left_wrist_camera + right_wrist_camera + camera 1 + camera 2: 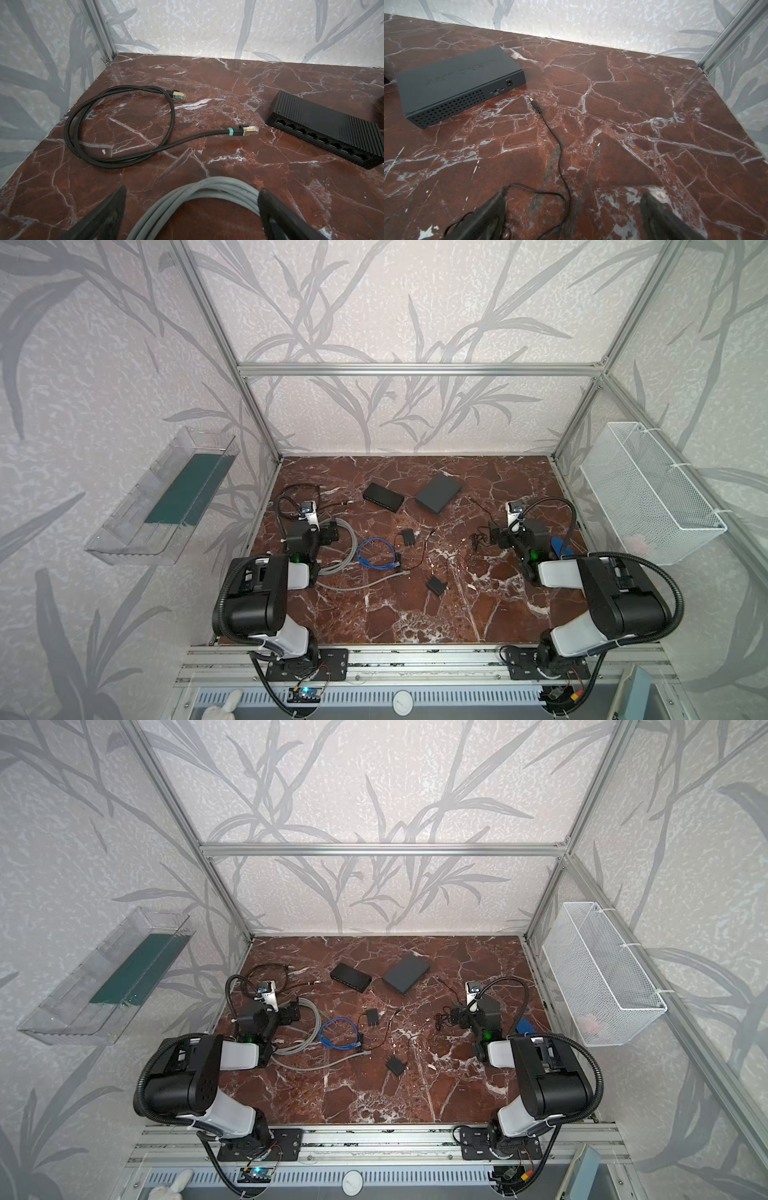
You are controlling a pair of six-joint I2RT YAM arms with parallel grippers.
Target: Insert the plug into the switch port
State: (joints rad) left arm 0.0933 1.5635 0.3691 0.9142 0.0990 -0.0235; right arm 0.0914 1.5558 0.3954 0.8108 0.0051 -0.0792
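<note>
- The left gripper [192, 197] hangs low over the desk [415, 614] near its left edge. Its jaws are spread wide and hold nothing, and a coiled grey cable [207, 186] lies on the desk below them.
- The right gripper [575, 194] sits low near the right edge, jaws likewise apart and empty, with a thin black lead [560, 149] running beneath it.
- The ribbed switch [324, 124] lies toward the far edge, left of centre, its row of ports facing the left gripper.
- A black braided cable [87, 116] loops near the far left corner. Its gold-tipped plug [248, 131] lies flat on the desk, near the ribbed switch's ports but apart from them.
- The flat switch [456, 83] lies just right of the ribbed one. The lead's barrel plug [534, 104] rests near its power socket [510, 82], not touching.
- A blue cable [376, 553] lies coiled around the desk's middle.
</note>
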